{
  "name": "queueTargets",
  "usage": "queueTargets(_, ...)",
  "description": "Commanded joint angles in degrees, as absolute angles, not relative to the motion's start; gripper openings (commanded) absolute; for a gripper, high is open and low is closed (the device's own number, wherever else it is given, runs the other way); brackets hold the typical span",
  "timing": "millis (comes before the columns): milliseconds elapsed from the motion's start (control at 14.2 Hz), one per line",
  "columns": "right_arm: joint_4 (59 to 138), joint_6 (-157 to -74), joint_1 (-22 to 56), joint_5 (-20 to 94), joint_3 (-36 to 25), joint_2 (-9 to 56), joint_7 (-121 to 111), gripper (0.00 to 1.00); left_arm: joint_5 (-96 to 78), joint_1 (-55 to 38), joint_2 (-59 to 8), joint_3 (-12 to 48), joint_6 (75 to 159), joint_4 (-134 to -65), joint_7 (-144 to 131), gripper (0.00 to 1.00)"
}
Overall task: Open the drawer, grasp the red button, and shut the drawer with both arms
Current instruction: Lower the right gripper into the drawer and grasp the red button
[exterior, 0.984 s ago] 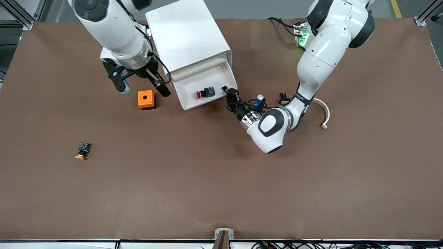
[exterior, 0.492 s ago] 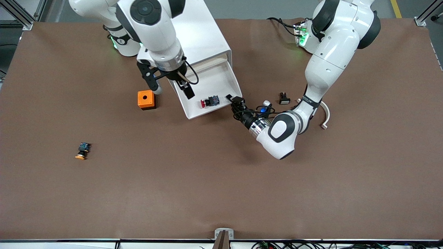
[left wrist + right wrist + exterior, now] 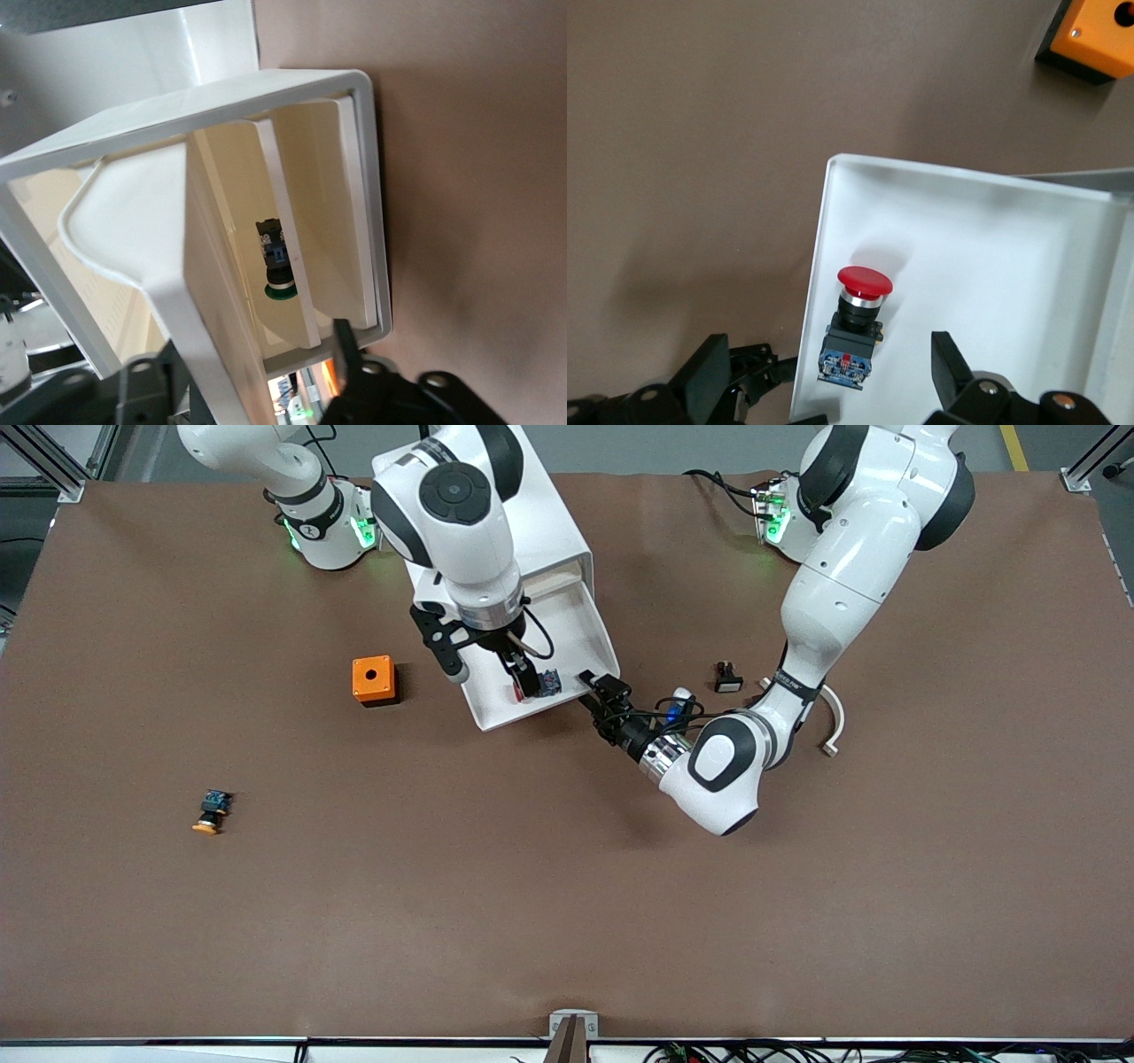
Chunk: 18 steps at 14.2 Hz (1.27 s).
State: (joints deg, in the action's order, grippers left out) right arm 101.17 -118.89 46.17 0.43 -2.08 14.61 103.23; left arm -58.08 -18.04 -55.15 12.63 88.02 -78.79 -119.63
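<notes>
Right claw: fingers spread, now over the open drawer, above the button; earlier it hung near the orange cube.
Left claw: at the drawer's front corner; grip cannot be told.
Button: lying in the drawer, red cap toward one side wall, long axis across the slide direction.
Writing: none readable.
Worktop: brown.

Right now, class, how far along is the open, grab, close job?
Done: the drawer is out, with the left gripper at its front corner. In hand: the right gripper is open over the button, which lies in the drawer. Left: grasp, lift out, close the drawer.
</notes>
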Motion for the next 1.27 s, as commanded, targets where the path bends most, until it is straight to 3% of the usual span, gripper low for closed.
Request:
queueTargets(0, 100.7, -120.7, 48.2, -1.7, -2.6, 16.9, 106.8, 1.0, -59.7, -17.4, -54.9, 12.8, 88.1, -77.2, -112.4, 1.0)
queueTargets(562, 104.8, -126.6, 52.5, -5.8, -2.6, 19.9, 113.2, 1.0, -61.8, -14.3, -54.6, 12.9, 82.6, -72.6, -92.1, 1.0)
queueTargets(844, 104.9, -127.3, 52.8, -6.9, -2.6, 20.7, 113.9, 1.0, -54.5, -14.5, -52.3, 10.9, 82.5, -69.6, -76.6, 1.0)
queueTargets(914, 104.9, -127.4, 52.9, -7.7, -2.6, 20.7, 113.9, 0.94, -52.0, -14.6, -50.8, 10.7, 83.1, -69.6, -73.1, 1.0)
queueTargets(984, 104.9, -127.4, 52.9, -8.4, -2.6, 20.9, 113.9, 0.62, -48.6, -14.7, -49.6, 10.7, 85.1, -69.5, -70.3, 1.0)
queueTargets(1055, 104.9, -127.4, 52.9, -8.9, -2.6, 21.1, 113.8, 0.37, -44.7, -14.7, -47.7, 10.8, 87.6, -69.6, -67.4, 1.0)
queueTargets(1195, 104.9, -127.4, 52.9, -10.3, -2.6, 21.1, 113.8, 0.07, -37.9, -14.8, -44.8, 11.1, 92.3, -69.7, -62.0, 1.0)
